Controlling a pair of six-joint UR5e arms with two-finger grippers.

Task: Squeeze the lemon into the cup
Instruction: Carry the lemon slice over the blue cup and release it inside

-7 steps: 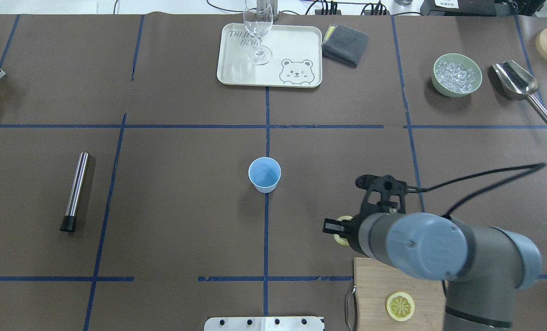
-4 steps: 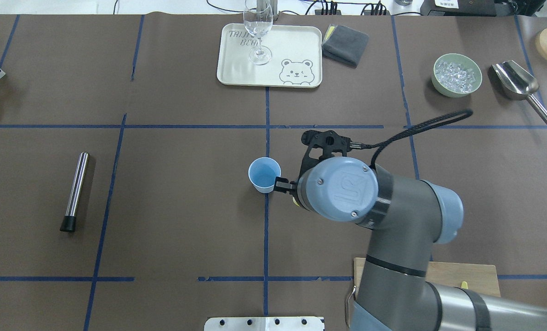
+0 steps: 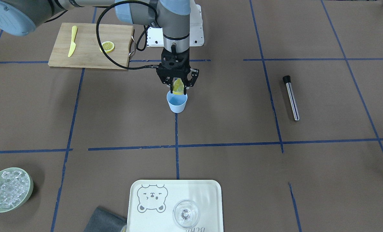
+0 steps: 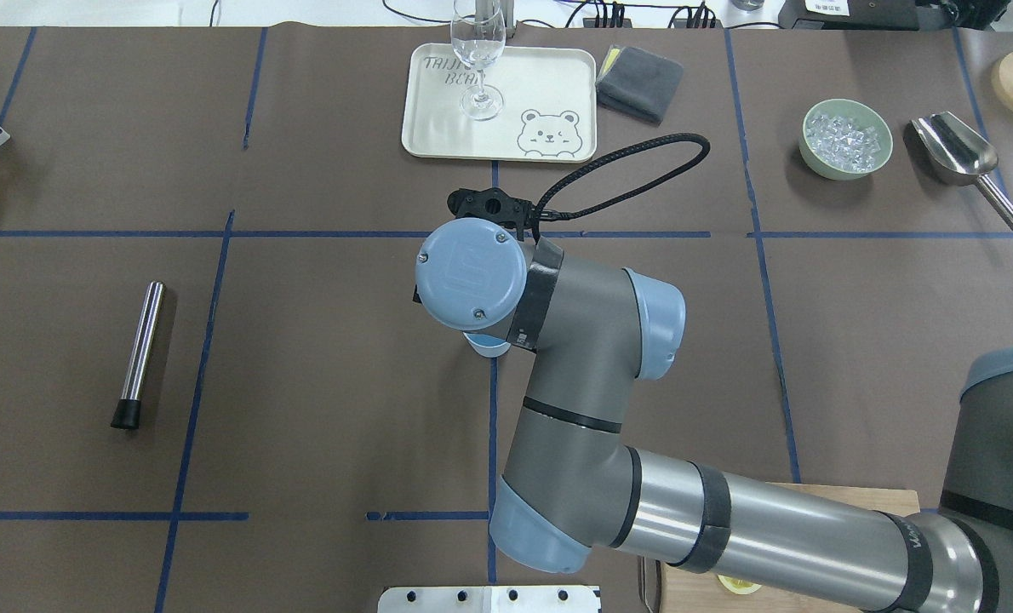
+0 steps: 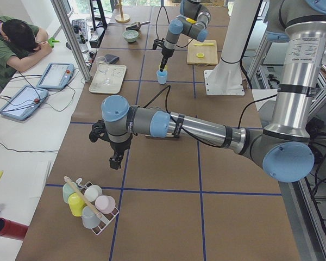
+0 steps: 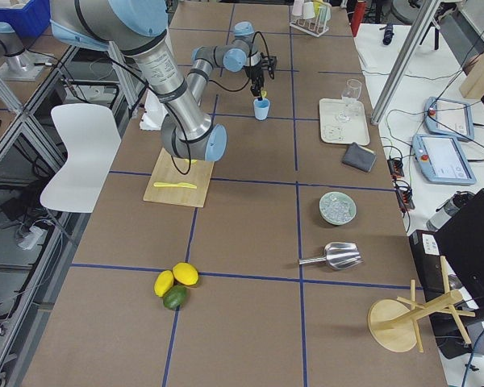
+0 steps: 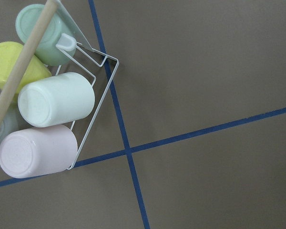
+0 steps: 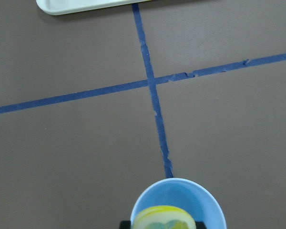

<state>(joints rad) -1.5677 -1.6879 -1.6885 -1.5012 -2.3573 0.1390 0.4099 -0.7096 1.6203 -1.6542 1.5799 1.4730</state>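
Since half a second back, the right end effector (image 3: 178, 88) has swung from beside the cup (image 3: 177, 103) to directly above it.
Left to right in the front view: a spare slice (image 3: 107, 47) lies on the cutting board (image 3: 88, 53); at centre, the right end effector is clenched on the lemon (image 3: 178, 86), just over the cup's mouth. Carrying looks done; the squeeze remains, and no juice shows. Overhead, the right arm (image 4: 575, 340) hides all but a sliver of cup. The left end effector (image 5: 116, 161) shows only small, side-on; its state I cannot tell.

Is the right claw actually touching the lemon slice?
Touching. The front-facing view shows the lemon slice pinched between the fingers of the right claw, over the cup.
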